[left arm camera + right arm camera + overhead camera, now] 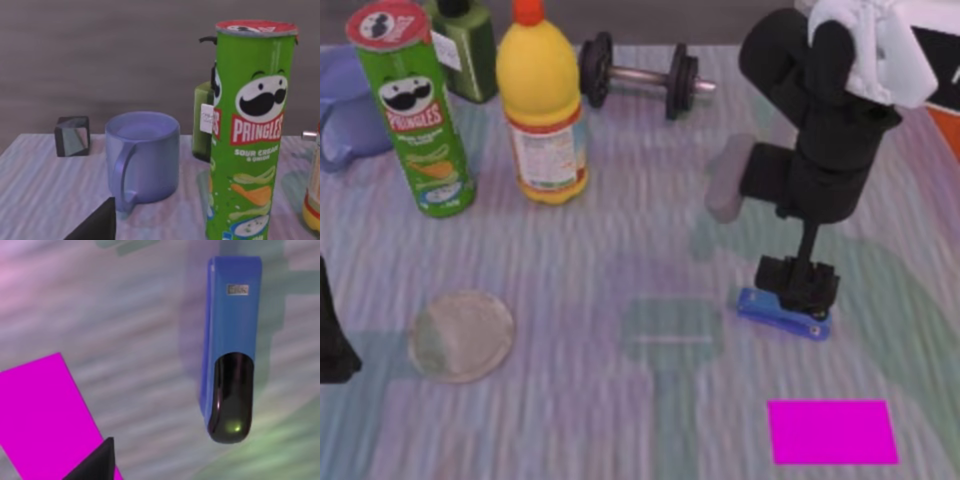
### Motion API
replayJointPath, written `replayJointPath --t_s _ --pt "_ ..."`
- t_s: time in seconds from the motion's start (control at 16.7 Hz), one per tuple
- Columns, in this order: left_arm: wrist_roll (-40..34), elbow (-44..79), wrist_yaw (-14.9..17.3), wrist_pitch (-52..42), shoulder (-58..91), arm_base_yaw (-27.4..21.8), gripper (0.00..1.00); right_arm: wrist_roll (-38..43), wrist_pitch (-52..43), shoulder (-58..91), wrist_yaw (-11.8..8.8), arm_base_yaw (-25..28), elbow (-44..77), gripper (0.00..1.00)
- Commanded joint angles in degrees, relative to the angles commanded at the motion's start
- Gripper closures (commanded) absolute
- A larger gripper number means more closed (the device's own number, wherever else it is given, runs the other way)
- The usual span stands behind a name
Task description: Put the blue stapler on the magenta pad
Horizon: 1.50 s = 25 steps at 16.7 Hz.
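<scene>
The blue stapler [783, 313] lies flat on the table at the right, its black top piece at one end [231, 395]. My right gripper [797, 285] hangs open directly over it, its jaws straddling the stapler from above without holding it. Only one dark fingertip [97, 462] shows in the right wrist view, beside the magenta pad [40, 410]. The pad [832, 432] lies bare at the front right, a short way in front of the stapler. My left gripper [332, 350] is parked at the table's left edge, with one fingertip [100, 225] showing.
A green Pringles can [412, 110], a yellow bottle [542, 105], a dark green bottle [470, 50], a blue mug [145, 155] and a dumbbell [640, 75] line the back. A translucent grey disc [461, 335] lies front left. A black cube [73, 136] sits behind the mug.
</scene>
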Motion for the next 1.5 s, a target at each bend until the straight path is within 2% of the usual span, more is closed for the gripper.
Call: replayJointPath --t_s 0.48,0.78,1.5 --pt "0.0 0.0 0.0 0.0 0.0 0.0 0.0 0.3 17.8 6.3 0.0 0.3 -11.1 0.0" --pt "0.0 0.0 0.0 0.0 0.0 0.0 0.0 0.3 19.2 7.0 0.0 0.4 -12.2 0.0" --pt "0.0 0.0 0.0 0.0 0.0 0.0 0.0 0.3 19.2 7.0 0.0 0.4 -12.2 0.9"
